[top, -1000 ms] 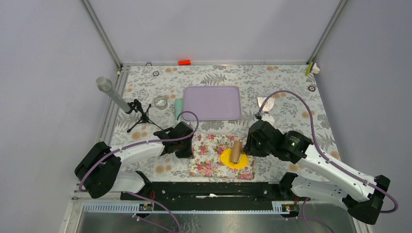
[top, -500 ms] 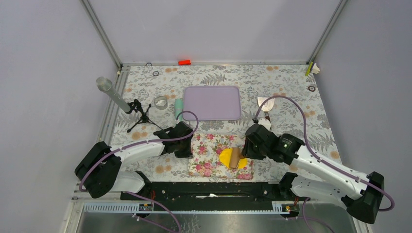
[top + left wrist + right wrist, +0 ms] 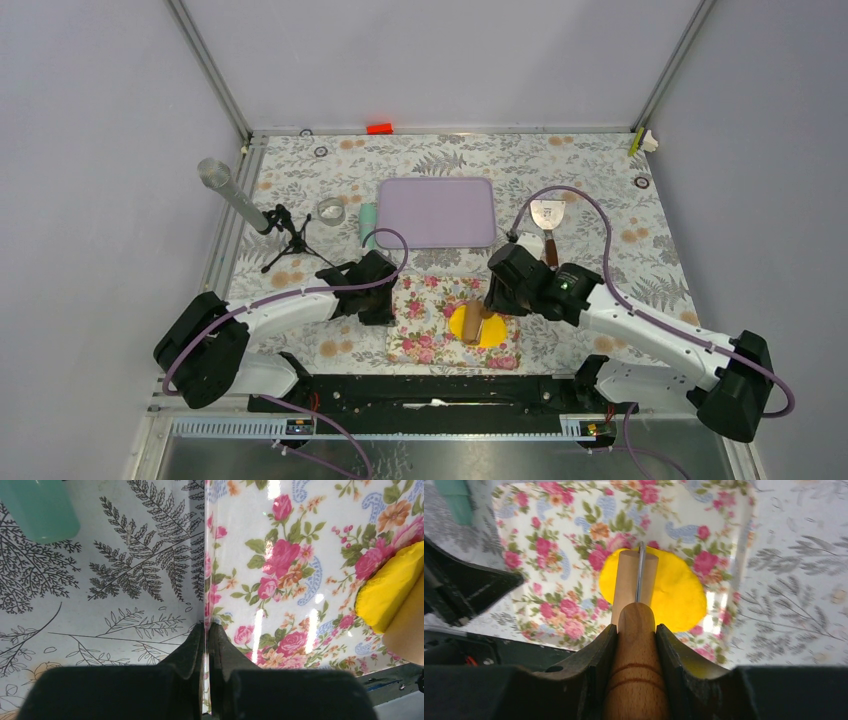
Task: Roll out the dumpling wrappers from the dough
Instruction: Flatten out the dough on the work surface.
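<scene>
Moved since earlier: the right arm has swung leftward, carrying the rolling pin from the middle of the dough toward its left side; the left arm has not shifted.
Right end effector: clamped snugly round the pin's wooden handle, with the roller reaching ahead across the dough, so the arm's travel presses and rolls it.
Left end effector: fingers nipped almost together on the left edge of the flowered mat, probably to keep the mat from sliding on the counter while the pin pushes.
Dough position: on the right half of the mat, toward its near edge, directly under the roller, with yellow showing on both sides of the pin.
Dough look: bright yellow, pressed into one roughly round sheet with a smooth top; the left wrist view shows a plump, rounded rim, so it seems too thick for wrappers yet.
Wrappers: no separate small discs visible.
Step in hand: judged to be flattening, with cutting or shaping not yet begun.
Tray: lilac, behind the mat, well apart from the dough.
</scene>
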`<state>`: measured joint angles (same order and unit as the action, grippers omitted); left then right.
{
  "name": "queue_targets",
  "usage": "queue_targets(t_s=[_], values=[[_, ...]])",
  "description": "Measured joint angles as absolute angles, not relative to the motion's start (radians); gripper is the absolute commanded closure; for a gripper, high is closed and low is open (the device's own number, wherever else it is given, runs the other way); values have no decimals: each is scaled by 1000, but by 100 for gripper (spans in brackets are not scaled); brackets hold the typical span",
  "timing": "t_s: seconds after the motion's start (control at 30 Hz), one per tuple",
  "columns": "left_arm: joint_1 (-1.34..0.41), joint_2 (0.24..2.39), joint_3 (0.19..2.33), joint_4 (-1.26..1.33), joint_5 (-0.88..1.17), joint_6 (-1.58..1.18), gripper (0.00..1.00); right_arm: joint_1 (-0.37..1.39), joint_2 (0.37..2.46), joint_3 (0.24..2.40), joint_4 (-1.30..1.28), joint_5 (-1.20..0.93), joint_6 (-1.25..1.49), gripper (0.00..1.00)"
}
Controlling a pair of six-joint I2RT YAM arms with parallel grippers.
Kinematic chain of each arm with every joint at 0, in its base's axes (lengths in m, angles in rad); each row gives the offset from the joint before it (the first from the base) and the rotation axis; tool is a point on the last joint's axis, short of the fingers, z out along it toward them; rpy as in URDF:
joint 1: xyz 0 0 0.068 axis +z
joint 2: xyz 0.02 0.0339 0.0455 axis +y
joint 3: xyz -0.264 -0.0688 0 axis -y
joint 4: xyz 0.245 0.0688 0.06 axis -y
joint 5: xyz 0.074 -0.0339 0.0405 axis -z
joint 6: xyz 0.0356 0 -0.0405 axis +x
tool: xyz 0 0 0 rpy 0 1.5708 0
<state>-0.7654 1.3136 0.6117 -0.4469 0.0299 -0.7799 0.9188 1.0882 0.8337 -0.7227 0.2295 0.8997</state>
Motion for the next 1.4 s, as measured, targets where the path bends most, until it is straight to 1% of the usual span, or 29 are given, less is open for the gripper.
queue_targets(t_s=[0.27, 0.43, 0.5, 0.6, 0.7, 0.83, 1.13, 1.4], values=[[-765, 1314, 612, -447, 34, -776, 100, 923, 1205, 829, -514, 153, 941, 100], [-765, 1314, 612, -447, 35, -776, 100, 927, 1202, 815, -486, 125, 948, 100], [-765, 1314, 612, -445, 38, -777, 100, 927, 1198, 838, -514, 117, 939, 100], [-771, 1314, 612, -439, 52, -778, 100, 928, 1193, 916, -636, 103, 895, 100], [-771, 1314, 612, -439, 53, -778, 100, 928, 1190, 1042, -768, 93, 834, 100], [-771, 1316, 612, -439, 53, -778, 100, 928, 1185, 1175, -830, 93, 765, 100], [-771, 1322, 612, -435, 53, -778, 100, 927, 1230, 1055, -938, 149, 733, 100], [-771, 1325, 614, -431, 54, -778, 100, 927, 1234, 1042, -924, 168, 731, 100]])
